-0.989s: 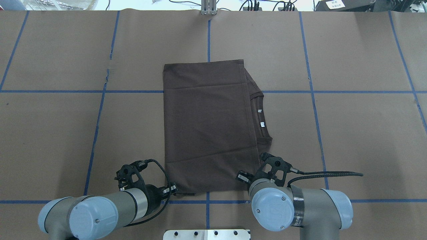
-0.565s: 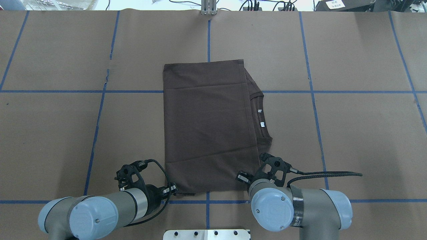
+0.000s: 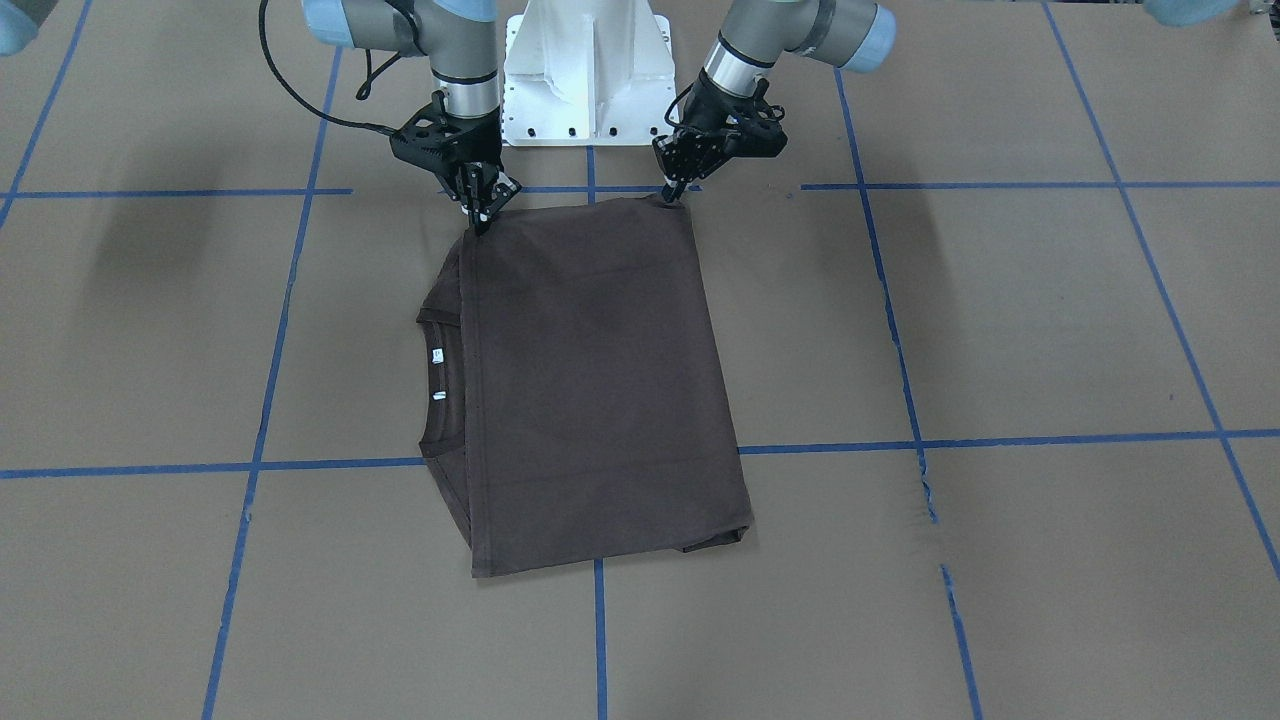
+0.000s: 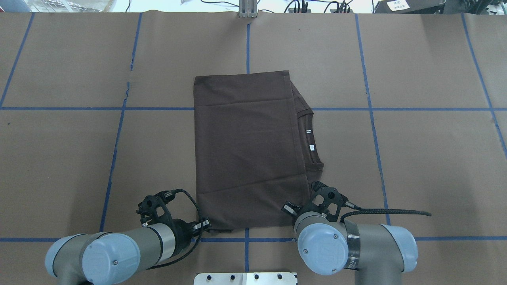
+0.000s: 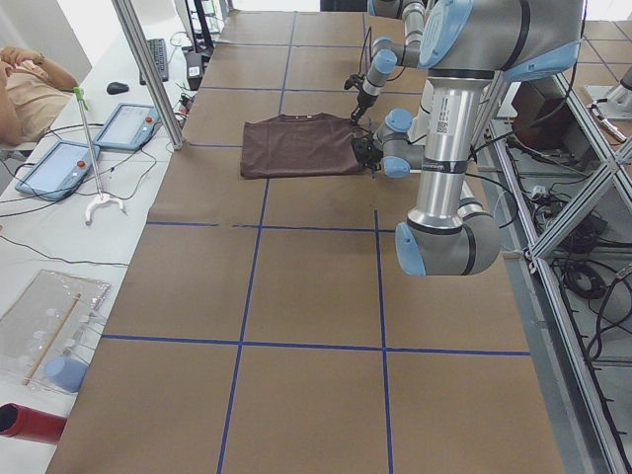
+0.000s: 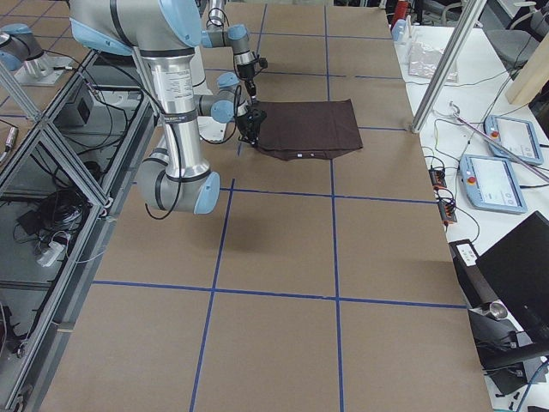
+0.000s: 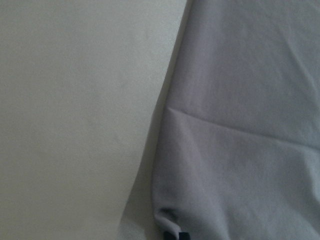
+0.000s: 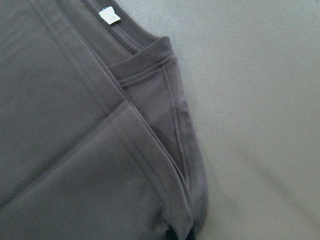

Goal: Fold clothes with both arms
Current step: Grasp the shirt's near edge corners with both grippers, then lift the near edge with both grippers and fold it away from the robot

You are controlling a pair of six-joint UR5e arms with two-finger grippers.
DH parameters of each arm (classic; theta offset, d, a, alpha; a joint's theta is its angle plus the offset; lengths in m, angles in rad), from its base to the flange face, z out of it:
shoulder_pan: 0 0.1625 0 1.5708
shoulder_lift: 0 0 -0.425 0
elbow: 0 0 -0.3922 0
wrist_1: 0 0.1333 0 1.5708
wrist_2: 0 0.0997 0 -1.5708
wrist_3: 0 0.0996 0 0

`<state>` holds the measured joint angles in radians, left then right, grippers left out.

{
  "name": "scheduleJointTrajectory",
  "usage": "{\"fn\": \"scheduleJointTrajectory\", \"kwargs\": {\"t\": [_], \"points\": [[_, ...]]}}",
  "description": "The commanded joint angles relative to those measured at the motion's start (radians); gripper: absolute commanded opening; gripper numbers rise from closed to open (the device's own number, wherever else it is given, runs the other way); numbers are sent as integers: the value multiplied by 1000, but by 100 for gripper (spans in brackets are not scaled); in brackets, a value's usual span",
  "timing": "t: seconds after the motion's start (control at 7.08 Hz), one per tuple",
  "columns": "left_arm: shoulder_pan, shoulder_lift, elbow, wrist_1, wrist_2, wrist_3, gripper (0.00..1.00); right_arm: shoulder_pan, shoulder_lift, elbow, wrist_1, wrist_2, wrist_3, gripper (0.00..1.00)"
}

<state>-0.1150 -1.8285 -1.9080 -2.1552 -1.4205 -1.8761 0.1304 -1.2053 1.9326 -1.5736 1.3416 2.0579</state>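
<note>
T-shirt (image 4: 249, 150), folded into a rectangle, lies flat on table (image 4: 416, 158) just in front of white pedestal base (image 3: 590, 70). Left gripper (image 3: 672, 192), front-left of base, pinched tight on shirt's near corner; right gripper (image 3: 480, 215), front-right of base, still closing on the near corner by the collar (image 4: 313, 156).

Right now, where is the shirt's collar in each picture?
Front-facing: collar, left edge of shirt.
Overhead: collar, right edge.
Exterior left: collar, far edge.
Exterior right: collar, near edge.
Left wrist: not in it.
Right wrist: collar, upper middle.
Shared landmark: white neck tag.
</note>
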Motion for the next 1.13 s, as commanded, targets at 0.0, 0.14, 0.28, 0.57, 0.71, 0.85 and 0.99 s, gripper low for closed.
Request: {"fn": "scheduleJointTrajectory", "kwargs": {"t": [0.0,0.14,0.28,0.57,0.71,0.85,0.99], "points": [[0,0,-3,0,0,0,0,14,21,6,1,-9,31,0],[-12,2,-43,3,-9,12,0,21,29,25,1,-7,30,0],[-29,33,-148,30,-56,93,0,29,17,120,-9,-4,31,0],[-28,31,-360,270,-75,94,0,25,9,276,-115,7,45,0],[-28,29,-473,378,-119,94,0,2,7,389,-211,20,53,0],[-25,25,-559,484,-123,94,0,-12,15,475,-314,27,66,0],[-22,-6,-542,520,-121,94,0,-18,21,442,-324,30,67,0]]}}
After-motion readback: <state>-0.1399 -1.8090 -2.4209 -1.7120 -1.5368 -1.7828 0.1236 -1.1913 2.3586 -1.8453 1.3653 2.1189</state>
